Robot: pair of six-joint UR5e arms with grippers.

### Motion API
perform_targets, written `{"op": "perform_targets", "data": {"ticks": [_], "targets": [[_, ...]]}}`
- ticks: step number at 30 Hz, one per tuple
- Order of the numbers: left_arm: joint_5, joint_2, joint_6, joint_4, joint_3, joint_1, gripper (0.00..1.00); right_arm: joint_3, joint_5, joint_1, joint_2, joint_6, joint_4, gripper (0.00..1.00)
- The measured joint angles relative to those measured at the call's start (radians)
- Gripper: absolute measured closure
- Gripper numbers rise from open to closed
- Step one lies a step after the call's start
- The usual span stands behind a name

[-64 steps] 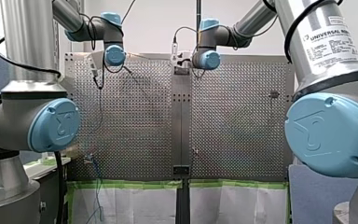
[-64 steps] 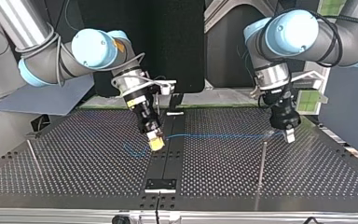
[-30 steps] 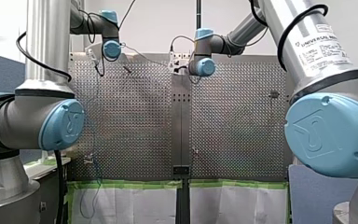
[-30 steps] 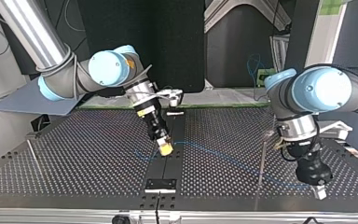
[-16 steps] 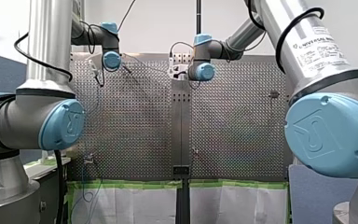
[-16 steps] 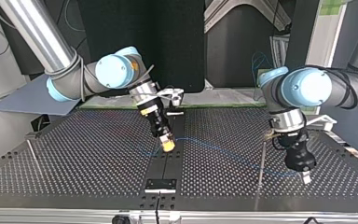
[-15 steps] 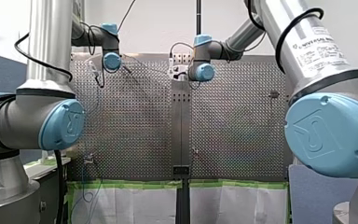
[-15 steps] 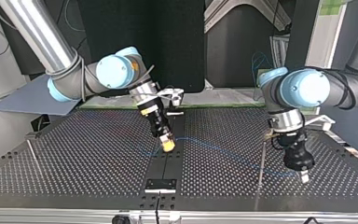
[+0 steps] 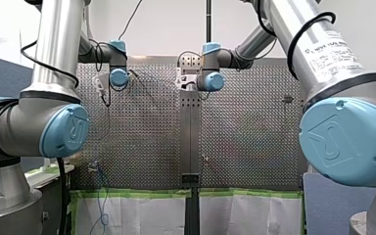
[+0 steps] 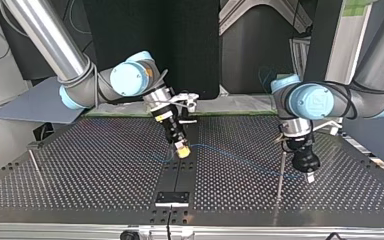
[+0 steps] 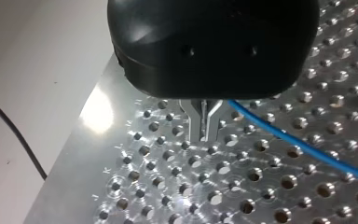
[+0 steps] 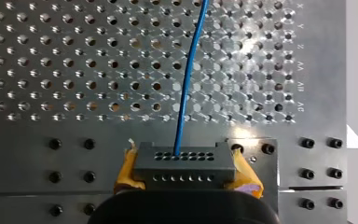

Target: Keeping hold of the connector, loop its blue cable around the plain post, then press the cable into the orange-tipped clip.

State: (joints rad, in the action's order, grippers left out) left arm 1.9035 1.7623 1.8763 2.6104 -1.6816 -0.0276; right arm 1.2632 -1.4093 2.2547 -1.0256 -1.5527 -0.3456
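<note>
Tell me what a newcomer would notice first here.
In the top view, the blue cable stretches low over the perforated table, from my right gripper near the centre strip to my left gripper right beside the plain post. In the right wrist view, the dark connector sits clamped between yellow pads, with the cable leaving its upper row of holes.
</note>
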Motion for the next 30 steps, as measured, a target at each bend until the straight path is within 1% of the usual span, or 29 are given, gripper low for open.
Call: {"op": "perform_targets", "data": {"ticks": [3, 4, 7, 8, 9, 10, 11, 12, 13, 15, 17, 18, 20, 24, 25, 26, 27, 28, 29, 30], "targets": [[-0.005, 0.000, 0.000, -0.003, -0.010, -0.003, 0.92, 0.000, 0.000, 0.003, 0.004, 0.000, 0.005, 1.00], [-0.009, 0.000, -0.001, -0.005, -0.016, -0.004, 0.90, 0.000, 0.001, 0.004, 0.005, 0.000, 0.006, 1.00], [-0.026, 0.001, 0.000, -0.020, -0.037, -0.004, 0.90, 0.000, 0.001, 0.005, 0.009, 0.002, 0.010, 1.00], [-0.031, 0.001, 0.000, -0.026, -0.044, -0.004, 0.87, 0.001, 0.001, 0.005, 0.011, 0.003, 0.013, 1.00], [-0.036, 0.001, 0.001, -0.032, -0.050, -0.005, 0.87, 0.001, 0.001, 0.006, 0.014, 0.005, 0.017, 1.00], [-0.039, 0.001, 0.003, -0.037, -0.057, -0.005, 0.87, 0.001, 0.001, 0.007, 0.019, 0.008, 0.021, 1.00], [-0.040, 0.001, 0.004, -0.039, -0.061, -0.005, 0.85, 0.001, 0.000, 0.008, 0.024, 0.011, 0.024, 1.00], [-0.041, 0.001, 0.007, -0.041, -0.065, -0.005, 0.85, 0.001, -0.001, 0.008, 0.028, 0.013, 0.026, 1.00], [-0.041, 0.001, 0.014, -0.043, -0.069, -0.005, 0.82, 0.001, -0.004, 0.009, 0.035, 0.016, 0.029, 1.00], [-0.041, 0.001, 0.021, -0.045, -0.073, -0.005, 0.82, 0.001, -0.014, 0.009, 0.048, 0.022, 0.035, 1.00], [-0.043, 0.001, 0.024, -0.049, -0.077, -0.005, 0.73, 0.002, -0.029, 0.010, 0.066, 0.032, 0.043, 1.00], [-0.043, 0.001, 0.023, -0.051, -0.080, -0.005, 0.73, 0.001, -0.036, 0.011, 0.073, 0.037, 0.046, 1.00], [-0.047, 0.002, 0.016, -0.059, -0.087, -0.003, 0.66, 0.002, -0.048, 0.012, 0.092, 0.047, 0.050, 1.00], [-0.058, 0.008, 0.008, -0.076, -0.096, -0.001, 0.66, 0.002, -0.059, 0.015, 0.125, 0.061, 0.053, 1.00], [-0.059, 0.009, 0.007, -0.078, -0.097, -0.001, 0.26, 0.002, -0.062, 0.017, 0.134, 0.065, 0.053, 1.00], [-0.061, 0.010, 0.007, -0.079, -0.098, -0.001, 0.17, 0.002, -0.065, 0.019, 0.140, 0.067, 0.053, 1.00], [-0.064, 0.012, 0.007, -0.081, -0.098, -0.001, 0.17, 0.002, -0.066, 0.020, 0.145, 0.069, 0.052, 1.00], [-0.070, 0.018, 0.010, -0.085, -0.098, -0.003, 0.05, 0.002, -0.067, 0.022, 0.149, 0.071, 0.052, 1.00], [-0.076, 0.024, 0.012, -0.090, -0.098, -0.005, 0.00, 0.002, -0.068, 0.023, 0.152, 0.072, 0.052, 1.00], [-0.083, 0.031, 0.015, -0.094, -0.098, -0.006, 0.00, 0.002, -0.068, 0.024, 0.154, 0.074, 0.051, 1.00]]}}
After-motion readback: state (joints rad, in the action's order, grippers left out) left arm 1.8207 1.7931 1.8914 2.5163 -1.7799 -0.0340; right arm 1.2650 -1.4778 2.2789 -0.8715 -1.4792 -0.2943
